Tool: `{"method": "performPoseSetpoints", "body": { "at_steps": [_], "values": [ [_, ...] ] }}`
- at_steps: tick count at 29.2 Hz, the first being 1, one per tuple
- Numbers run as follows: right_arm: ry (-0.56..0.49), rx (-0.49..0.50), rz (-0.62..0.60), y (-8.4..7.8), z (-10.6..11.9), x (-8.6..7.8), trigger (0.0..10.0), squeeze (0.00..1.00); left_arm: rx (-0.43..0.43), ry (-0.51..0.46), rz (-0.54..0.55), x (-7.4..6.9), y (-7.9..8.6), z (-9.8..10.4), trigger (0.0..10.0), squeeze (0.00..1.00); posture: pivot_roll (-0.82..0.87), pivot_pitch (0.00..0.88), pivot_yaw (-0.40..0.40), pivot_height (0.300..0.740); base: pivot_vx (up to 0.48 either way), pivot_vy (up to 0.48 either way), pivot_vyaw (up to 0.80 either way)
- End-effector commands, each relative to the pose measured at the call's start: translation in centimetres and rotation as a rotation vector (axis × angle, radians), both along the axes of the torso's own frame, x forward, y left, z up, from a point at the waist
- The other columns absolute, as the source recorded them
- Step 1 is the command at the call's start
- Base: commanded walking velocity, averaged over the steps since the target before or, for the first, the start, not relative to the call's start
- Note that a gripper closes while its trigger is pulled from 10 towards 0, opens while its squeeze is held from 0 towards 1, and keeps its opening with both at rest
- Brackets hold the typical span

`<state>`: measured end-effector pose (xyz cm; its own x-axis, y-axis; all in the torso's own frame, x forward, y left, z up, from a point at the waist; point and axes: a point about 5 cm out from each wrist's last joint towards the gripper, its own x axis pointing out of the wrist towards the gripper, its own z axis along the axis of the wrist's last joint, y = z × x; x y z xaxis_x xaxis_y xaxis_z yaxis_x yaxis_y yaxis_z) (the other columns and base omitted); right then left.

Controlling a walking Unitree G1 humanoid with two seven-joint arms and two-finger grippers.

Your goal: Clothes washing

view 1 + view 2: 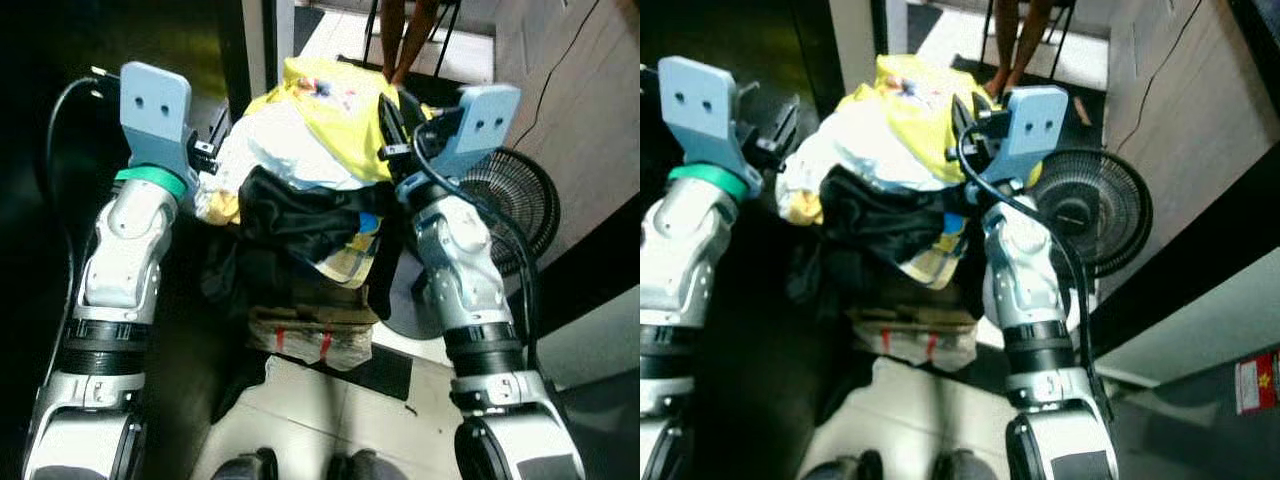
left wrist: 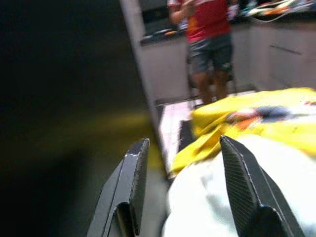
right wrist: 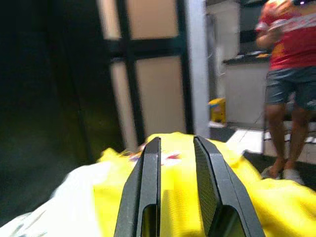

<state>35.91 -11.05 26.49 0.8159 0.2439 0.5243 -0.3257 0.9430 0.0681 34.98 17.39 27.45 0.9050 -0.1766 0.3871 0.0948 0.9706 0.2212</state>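
Count of items, by kind.
Showing: one heap of clothes [image 1: 300, 190], holding at least one yellow garment [image 1: 335, 115], one white garment [image 1: 270, 145] and one black garment [image 1: 295, 215]; two grippers, left gripper [image 2: 185, 190] and right gripper [image 3: 177, 185]; one floor fan [image 1: 1090, 215]; one person [image 3: 291, 74] standing; one folded bundle [image 1: 310, 335].

Laundry pile [image 1: 300, 190] between the jaws: yellow garment [image 1: 340, 115] with red-blue print nearest right gripper [image 3: 176, 190], white cloth [image 1: 275, 145] by left gripper [image 2: 185, 185], black garment [image 1: 295, 215] below, pale checked piece [image 1: 350, 262] under that. Fingers black. Person [image 3: 291, 64]: red shirt, grey-blue shorts.
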Motion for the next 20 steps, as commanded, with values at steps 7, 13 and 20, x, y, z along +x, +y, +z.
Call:
{"method": "performPoseSetpoints", "body": {
  "at_steps": [7,13,20],
  "values": [
    [-0.003,-0.003,-0.035,-0.9,-0.1,0.1,10.0,0.0,-0.005,-0.007,-0.038,0.0,-0.5,0.1,10.0,0.0,0.05,0.064,0.022,0.74,0.0,0.0,0.0],
    [-0.009,-0.015,-0.035,-0.8,-0.1,0.1,10.0,0.0,0.0,-0.006,-0.086,-0.2,-0.8,0.2,10.0,0.0,0.05,0.062,0.023,0.74,0.0,0.0,0.0],
    [-0.143,-0.157,-0.045,-0.2,2.1,-0.7,10.0,0.0,0.076,-0.065,-0.336,-1.4,-2.7,2.1,10.0,0.0,0.05,0.058,0.025,0.74,0.0,0.0,0.0]
  ]
}}
